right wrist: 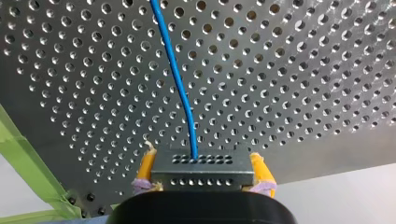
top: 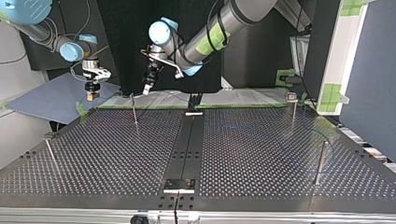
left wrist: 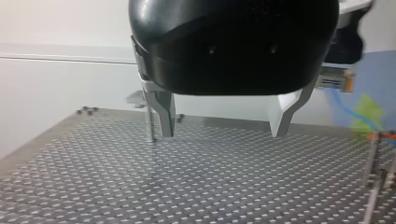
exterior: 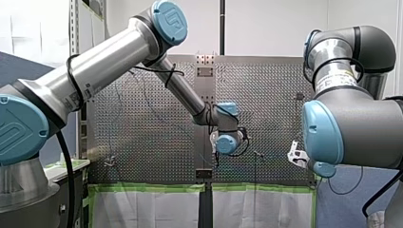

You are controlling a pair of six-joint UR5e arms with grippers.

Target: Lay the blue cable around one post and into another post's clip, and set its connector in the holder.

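The big metal table is full of little holes, and a dark strip is running down its middle. Green tape is lining its far edge in the top view, and a small plate is sitting at the near end of the strip. A blue-grey board is lying past the far left corner.

Four thin posts are standing up. They are the far left post, the near left post, the far right post and the near right post. A wide stretch of table is lying open between them.

My right gripper is hanging at the far left corner in the top view, just off the table edge. Its yellow pads are squeezing the dark connector from both sides. The blue cable is coming out of the connector and running away over the holes. In the top view a faint blue loop is lying by the near right post.

My left gripper is hanging above the table near the far edge. Its metal fingers are standing apart and holding nothing. In the left wrist view the near left post is showing beside one finger, without touching it.
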